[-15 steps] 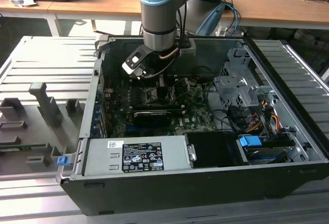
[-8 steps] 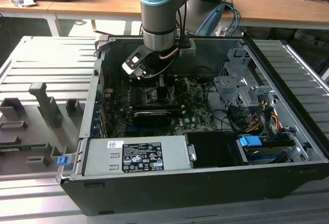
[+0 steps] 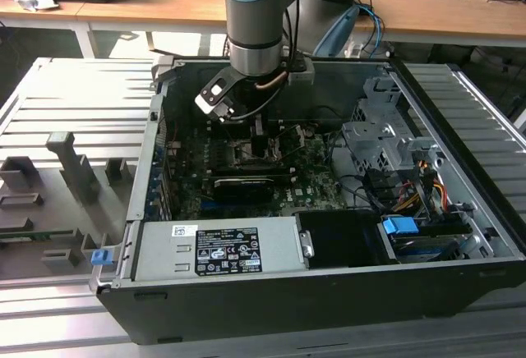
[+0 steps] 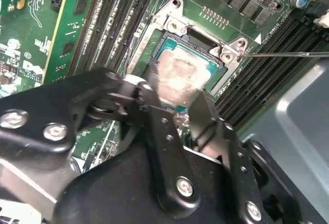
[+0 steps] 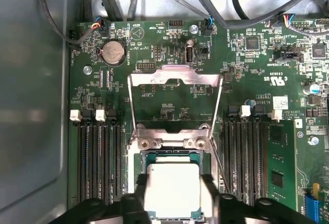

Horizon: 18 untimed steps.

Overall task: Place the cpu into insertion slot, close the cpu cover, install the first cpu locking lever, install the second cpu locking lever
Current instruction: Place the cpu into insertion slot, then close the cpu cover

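Note:
The cpu (image 5: 172, 185), a small square chip with a dull silvery face, sits over the insertion slot (image 5: 169, 155), and its edges line up with the socket frame. My gripper (image 5: 173, 196) is closing on it, with a black finger (image 5: 140, 199) beside each of two opposite edges. In the second wrist view the cpu (image 4: 180, 72) shows smeared residue on its face and lies between the gripper's (image 4: 175, 98) fingers (image 4: 205, 116). The cpu cover (image 5: 175, 76) stands flipped open behind the socket. A thin locking lever (image 5: 218, 131) is raised beside it. In the exterior view the gripper (image 3: 260, 140) reaches down into the case.
Rows of black memory slots (image 5: 100, 157) flank the socket on both sides. A grey power supply box (image 3: 218, 247) lies at the case front, with a long black part (image 3: 242, 185) behind it. Cables and a drive cage (image 3: 386, 140) fill the exterior view's right.

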Each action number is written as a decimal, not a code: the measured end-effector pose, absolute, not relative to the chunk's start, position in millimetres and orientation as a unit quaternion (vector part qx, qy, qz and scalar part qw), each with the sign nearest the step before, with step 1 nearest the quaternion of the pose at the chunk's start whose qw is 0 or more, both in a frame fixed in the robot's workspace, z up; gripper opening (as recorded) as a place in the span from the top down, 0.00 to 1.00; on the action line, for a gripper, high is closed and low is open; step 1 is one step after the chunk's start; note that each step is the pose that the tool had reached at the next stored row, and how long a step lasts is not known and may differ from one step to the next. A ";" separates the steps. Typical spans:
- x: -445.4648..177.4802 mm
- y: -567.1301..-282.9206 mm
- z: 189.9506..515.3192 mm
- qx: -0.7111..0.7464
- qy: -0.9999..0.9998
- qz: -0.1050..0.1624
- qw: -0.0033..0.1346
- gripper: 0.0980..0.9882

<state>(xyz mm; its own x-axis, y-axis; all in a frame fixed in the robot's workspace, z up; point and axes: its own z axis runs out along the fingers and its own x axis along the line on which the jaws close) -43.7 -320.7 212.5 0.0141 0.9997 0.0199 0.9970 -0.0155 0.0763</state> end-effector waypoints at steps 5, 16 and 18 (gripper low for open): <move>-43.5 -320.8 214.2 0.712 0.701 0.034 0.020 0.86; -43.5 -320.8 217.2 0.712 0.701 0.034 0.020 0.99; -43.5 -320.7 217.6 0.712 0.701 0.034 0.020 0.99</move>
<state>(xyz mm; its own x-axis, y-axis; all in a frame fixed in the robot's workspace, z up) -43.5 -320.7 217.6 0.0142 0.9997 0.0198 0.9970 -0.0156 0.0757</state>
